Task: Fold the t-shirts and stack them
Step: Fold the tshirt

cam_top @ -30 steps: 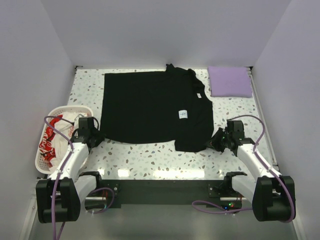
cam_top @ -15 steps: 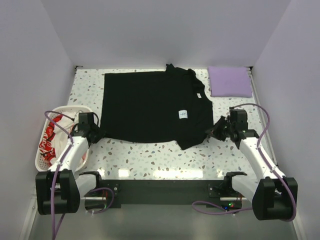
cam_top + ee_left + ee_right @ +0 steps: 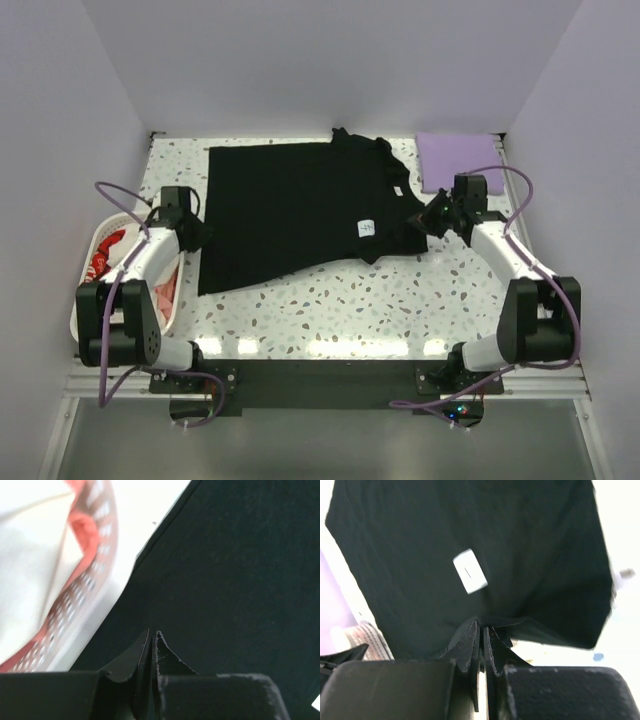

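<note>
Now only the right arm pinches the black t-shirt [image 3: 300, 205] at its near part.
The left fingers [image 3: 132, 657] are closed on nothing above the shirt's left edge, and the right fingers [image 3: 467, 645] are closed on its bunched right corner, above the speckled surface [image 3: 340, 300]. A folded lavender t-shirt [image 3: 460, 162] lies just beyond the black shirt's right side. To the black shirt's left, a white basket [image 3: 76, 312] holds the white t-shirt [image 3: 108, 247] with red lettering.

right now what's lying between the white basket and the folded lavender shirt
The black t-shirt, spread out across the gap; the top view shows it.
</note>
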Controlling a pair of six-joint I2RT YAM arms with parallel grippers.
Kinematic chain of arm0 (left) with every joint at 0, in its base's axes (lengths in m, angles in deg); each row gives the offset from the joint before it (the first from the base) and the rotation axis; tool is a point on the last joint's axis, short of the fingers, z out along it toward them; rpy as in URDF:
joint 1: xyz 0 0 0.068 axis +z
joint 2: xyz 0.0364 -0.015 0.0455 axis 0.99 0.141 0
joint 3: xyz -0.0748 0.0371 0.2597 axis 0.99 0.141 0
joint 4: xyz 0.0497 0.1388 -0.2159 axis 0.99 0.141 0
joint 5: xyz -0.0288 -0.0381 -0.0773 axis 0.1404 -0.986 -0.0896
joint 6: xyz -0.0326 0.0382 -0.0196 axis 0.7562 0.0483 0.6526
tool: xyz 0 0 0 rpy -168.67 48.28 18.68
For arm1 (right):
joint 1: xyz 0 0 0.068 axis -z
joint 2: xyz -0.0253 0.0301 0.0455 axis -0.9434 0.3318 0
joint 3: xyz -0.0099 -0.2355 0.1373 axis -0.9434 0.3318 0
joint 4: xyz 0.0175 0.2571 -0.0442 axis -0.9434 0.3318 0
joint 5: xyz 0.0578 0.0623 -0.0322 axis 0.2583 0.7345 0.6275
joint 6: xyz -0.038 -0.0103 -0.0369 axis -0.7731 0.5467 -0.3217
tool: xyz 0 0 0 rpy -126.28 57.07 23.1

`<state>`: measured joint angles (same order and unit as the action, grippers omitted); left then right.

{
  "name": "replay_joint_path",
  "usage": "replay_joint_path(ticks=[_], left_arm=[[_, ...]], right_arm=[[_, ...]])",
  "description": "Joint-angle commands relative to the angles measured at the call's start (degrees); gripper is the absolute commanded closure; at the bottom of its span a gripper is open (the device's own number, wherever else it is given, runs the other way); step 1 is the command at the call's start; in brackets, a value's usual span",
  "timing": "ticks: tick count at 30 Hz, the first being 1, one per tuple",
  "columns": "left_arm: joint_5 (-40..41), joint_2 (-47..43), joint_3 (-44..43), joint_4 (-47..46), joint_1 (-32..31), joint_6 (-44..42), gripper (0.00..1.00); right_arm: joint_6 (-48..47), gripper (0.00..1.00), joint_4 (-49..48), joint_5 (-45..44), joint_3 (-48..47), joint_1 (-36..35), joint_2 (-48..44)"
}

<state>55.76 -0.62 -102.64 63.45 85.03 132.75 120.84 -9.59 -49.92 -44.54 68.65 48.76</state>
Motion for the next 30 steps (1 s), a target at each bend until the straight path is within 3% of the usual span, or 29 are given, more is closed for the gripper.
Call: replay_joint_path(ticks=[1, 3, 8, 11, 16, 30], left_arm=[[0.25, 3.02, -4.94, -0.15, -0.32, -0.18, 0.93], [0.41, 3.90, -6.26, 1.25, -0.50, -0.54, 0.90], [7.36, -1.18, -1.88, 3.54, -4.35, 1.66, 0.68], [12.70, -3.56, 0.93, 5.90, -7.08, 4.55, 0.62], [17.82, -6.20, 6.03, 9.69, -12.09, 10.44, 0.58], [21.60, -8.49, 12.63, 12.59, -12.63, 15.72, 0.52]], right_arm=[[2.16, 1.00, -4.33, -1.53, -5.62, -0.13, 3.56], [2.51, 1.00, -4.68, -0.22, -7.64, -0.13, 6.12], [2.69, 1.00, -6.62, 1.19, -6.25, -0.22, 6.39], [2.69, 1.00, -7.76, 2.24, -4.75, -0.22, 6.13], [2.69, 1.00, -8.90, 3.04, -2.47, -0.22, 5.51], [2.25, 1.00, -10.84, 5.06, 0.26, -0.31, 6.04]])
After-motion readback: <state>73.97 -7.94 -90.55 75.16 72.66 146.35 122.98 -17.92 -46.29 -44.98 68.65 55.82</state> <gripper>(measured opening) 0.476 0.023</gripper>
